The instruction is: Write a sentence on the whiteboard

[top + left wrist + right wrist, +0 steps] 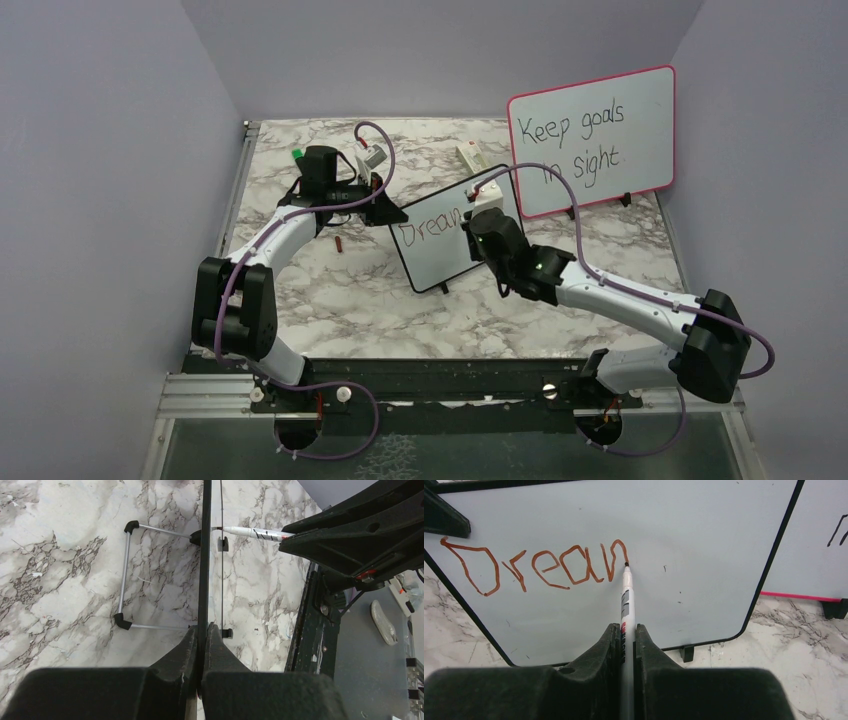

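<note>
The small black-framed whiteboard [450,250] stands tilted mid-table. Red letters "Drean" [534,567] run along its top; the last letter is part-drawn. My left gripper [385,205] is shut on the board's left edge, seen edge-on in the left wrist view [203,555], its gripper [203,632] clamped on the frame. My right gripper [626,630] is shut on a white marker [626,602], whose tip touches the board at the end of the red writing. The marker also shows in the left wrist view [250,532]. In the top view the right gripper [485,225] covers the board's right part.
A larger pink-framed board [592,135] with black "Keep goals in sight" stands at the back right. A red marker cap [339,243] lies left of the small board. A white eraser-like object [470,155] and a green-capped item [297,155] sit near the back. The board's wire stand [125,575] rests behind it.
</note>
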